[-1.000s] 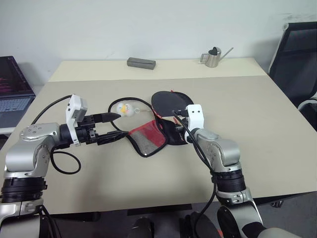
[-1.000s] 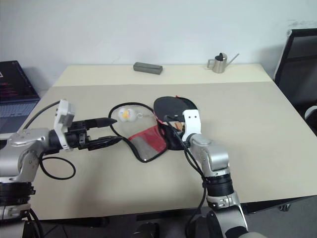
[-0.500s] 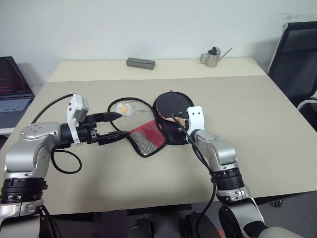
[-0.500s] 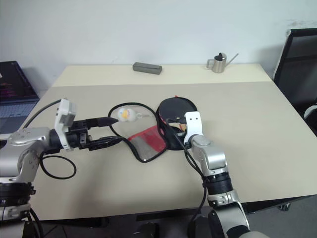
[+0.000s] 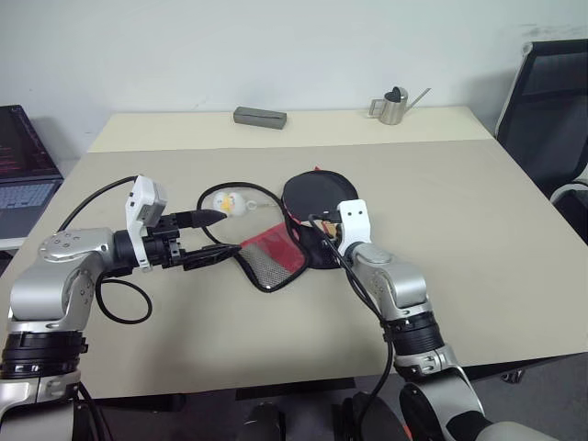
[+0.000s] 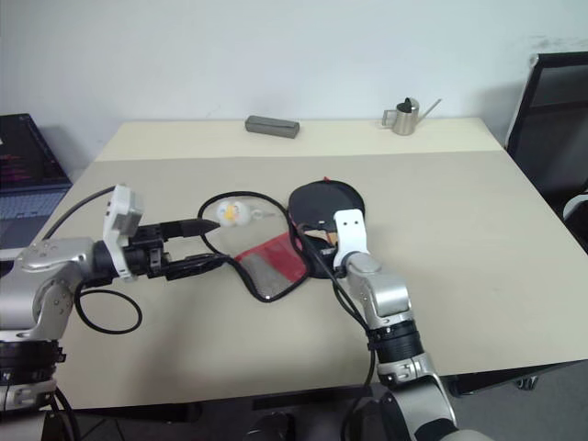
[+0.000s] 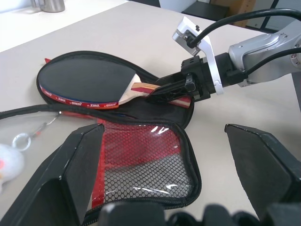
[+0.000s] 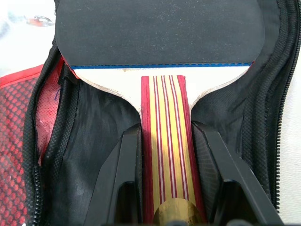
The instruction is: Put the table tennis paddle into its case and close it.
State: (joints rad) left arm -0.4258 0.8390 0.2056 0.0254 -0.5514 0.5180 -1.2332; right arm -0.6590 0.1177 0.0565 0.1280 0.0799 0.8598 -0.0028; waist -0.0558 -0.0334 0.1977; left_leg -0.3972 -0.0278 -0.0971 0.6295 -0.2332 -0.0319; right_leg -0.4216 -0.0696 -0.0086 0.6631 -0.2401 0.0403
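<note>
the right gripper (image 8: 164, 183) pinches the paddle (image 7: 89, 80) by its striped handle, the blade lying inside the open case (image 7: 155, 160) on the table (image 5: 478, 211). the left gripper (image 5: 207, 237), fingers spread, waits at the case's nine o'clock. best to lay the handle flat and let go gently, so the flap can fold over.

A big tan table (image 5: 478, 239) holds the open case (image 5: 276, 257), a grey box (image 5: 260, 117), a little metal can (image 5: 393, 107) and a white toy chick (image 5: 227, 201).
</note>
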